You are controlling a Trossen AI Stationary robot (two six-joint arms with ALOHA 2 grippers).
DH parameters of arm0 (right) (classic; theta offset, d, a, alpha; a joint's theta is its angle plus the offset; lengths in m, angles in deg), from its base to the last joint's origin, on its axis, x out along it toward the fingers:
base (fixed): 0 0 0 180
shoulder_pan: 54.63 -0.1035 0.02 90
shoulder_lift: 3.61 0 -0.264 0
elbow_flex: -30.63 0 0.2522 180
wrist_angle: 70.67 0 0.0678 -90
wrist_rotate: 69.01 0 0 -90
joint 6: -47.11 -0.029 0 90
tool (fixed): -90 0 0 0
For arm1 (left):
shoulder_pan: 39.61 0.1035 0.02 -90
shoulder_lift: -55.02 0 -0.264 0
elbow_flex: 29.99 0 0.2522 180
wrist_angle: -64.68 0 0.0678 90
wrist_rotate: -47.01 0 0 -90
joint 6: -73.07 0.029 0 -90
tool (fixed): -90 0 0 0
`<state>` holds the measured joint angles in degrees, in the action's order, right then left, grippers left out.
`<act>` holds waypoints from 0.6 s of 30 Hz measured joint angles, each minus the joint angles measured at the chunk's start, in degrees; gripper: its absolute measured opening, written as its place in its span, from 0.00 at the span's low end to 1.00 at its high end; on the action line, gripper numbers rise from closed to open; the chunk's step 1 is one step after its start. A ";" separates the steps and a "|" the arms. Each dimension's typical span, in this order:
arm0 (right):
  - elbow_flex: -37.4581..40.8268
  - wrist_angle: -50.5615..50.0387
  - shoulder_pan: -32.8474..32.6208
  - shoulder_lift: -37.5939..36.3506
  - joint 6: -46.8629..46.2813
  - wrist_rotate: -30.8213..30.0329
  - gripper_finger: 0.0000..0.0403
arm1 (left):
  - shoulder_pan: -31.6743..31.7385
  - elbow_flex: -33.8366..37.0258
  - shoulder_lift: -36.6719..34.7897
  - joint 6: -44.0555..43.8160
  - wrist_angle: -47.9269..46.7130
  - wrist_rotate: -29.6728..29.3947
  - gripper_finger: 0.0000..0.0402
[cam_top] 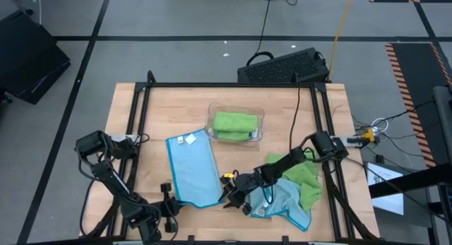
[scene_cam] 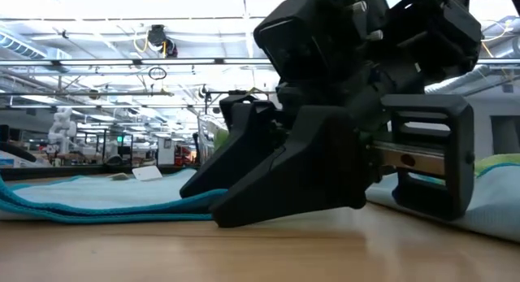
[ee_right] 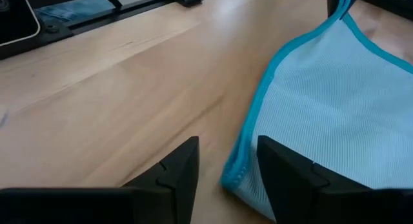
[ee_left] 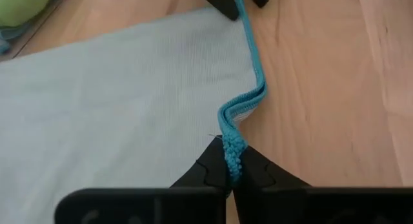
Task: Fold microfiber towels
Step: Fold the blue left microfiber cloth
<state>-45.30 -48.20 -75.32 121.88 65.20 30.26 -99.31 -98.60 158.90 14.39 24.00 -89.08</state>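
Pale wood forms the table [cam_top: 134,111], framed by black rails, with grey floor around it and a black case beyond its far edge. On the middle of the table a light blue towel [cam_top: 192,169] lies spread flat, long and narrow, its darker blue hem running round it and a white tag [cam_top: 186,139] at its far end. Just beyond it a clear tray [cam_top: 235,126] holds a folded green towel [cam_top: 234,123]. Near the right edge a green cloth [cam_top: 300,173] and another blue cloth [cam_top: 284,201] lie rumpled together. The left arm reaches in low from the near edge, and the left gripper [ee_left: 230,174] is pinched together on the near hem of the flat blue towel, the edge bunched between its tips and kinked just ahead of them. The right arm stretches across from the right rail over the rumpled cloths, bent down to the wood; the right gripper [ee_right: 227,161] rests at the towel's near right corner with its fingers [ee_right: 179,169] apart, the hem lying between them, not clamped.
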 joint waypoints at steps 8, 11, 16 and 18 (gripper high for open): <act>0.02 -3.50 1.06 -0.02 -0.22 1.03 0.28 | 0.00 0.00 0.00 0.07 -0.11 0.11 0.03; 0.04 -4.63 1.25 0.00 -0.85 1.32 0.14 | 0.00 0.00 0.00 0.11 -0.13 0.09 0.02; 0.09 -3.98 1.00 0.11 -3.54 -1.40 0.02 | 0.00 0.00 0.00 0.28 0.04 0.05 0.02; 0.13 -3.57 0.40 0.08 -5.01 -3.21 0.03 | -0.04 0.00 0.00 0.10 0.23 0.07 0.02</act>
<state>-45.17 -51.77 -74.92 121.95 60.19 27.04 -99.35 -98.60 158.90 14.50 24.23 -89.00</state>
